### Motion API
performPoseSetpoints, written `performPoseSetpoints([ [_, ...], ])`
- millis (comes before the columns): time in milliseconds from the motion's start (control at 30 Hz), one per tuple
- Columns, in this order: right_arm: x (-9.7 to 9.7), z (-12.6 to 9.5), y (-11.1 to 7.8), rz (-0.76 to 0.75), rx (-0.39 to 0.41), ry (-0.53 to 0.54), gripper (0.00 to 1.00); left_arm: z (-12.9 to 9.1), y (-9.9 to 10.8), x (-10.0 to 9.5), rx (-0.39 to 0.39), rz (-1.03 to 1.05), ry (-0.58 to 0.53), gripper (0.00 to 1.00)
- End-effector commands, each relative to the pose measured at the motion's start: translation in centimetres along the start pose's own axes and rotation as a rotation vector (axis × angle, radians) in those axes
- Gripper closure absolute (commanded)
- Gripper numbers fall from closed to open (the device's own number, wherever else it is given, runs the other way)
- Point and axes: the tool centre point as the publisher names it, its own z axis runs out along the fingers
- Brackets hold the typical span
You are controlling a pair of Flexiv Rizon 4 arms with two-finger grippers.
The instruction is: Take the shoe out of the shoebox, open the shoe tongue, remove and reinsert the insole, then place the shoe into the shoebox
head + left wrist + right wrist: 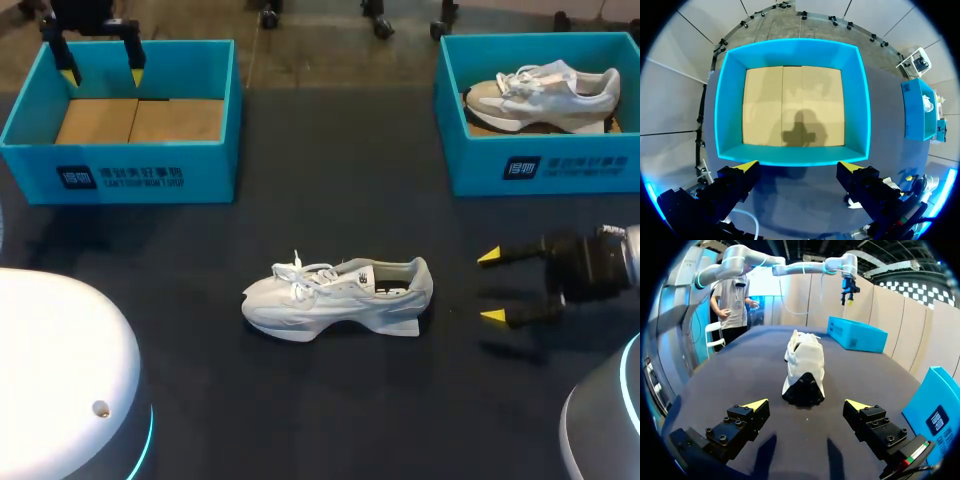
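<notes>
A white sneaker stands upright in the middle of the dark table, toe to the left, heel toward my right gripper. That gripper is open, level with the heel and a short gap to its right; in the right wrist view the sneaker lies straight ahead of the right gripper. My left gripper hangs open above the left blue shoebox. From the left wrist view the shoebox shows only its bare cardboard floor below the left gripper.
A second blue shoebox at the back right holds another white and beige sneaker. Round white robot bases sit at the near left and near right corners.
</notes>
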Motion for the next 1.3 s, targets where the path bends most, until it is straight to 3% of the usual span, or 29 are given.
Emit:
performPoseSetpoints([
  [33, 0.1, 0.2, -0.4, 0.058, 0.047, 0.000, 0.00, 0.0, 0.0, 0.0, 0.000, 0.000, 0.000, 0.00],
  [667, 0.1, 0.2, -0.4, 0.058, 0.047, 0.000, 0.00, 0.0, 0.0, 0.0, 0.000, 0.000, 0.000, 0.00],
  [1033, -0.2, 3.9, -0.2, 0.107, 0.088, -0.014, 0.00, 0.0, 0.0, 0.0, 0.000, 0.000, 0.000, 0.00],
  [1300, 0.1, 6.1, 0.5, 0.083, 0.054, -0.025, 0.00, 0.0, 0.0, 0.0, 0.000, 0.000, 0.000, 0.00],
])
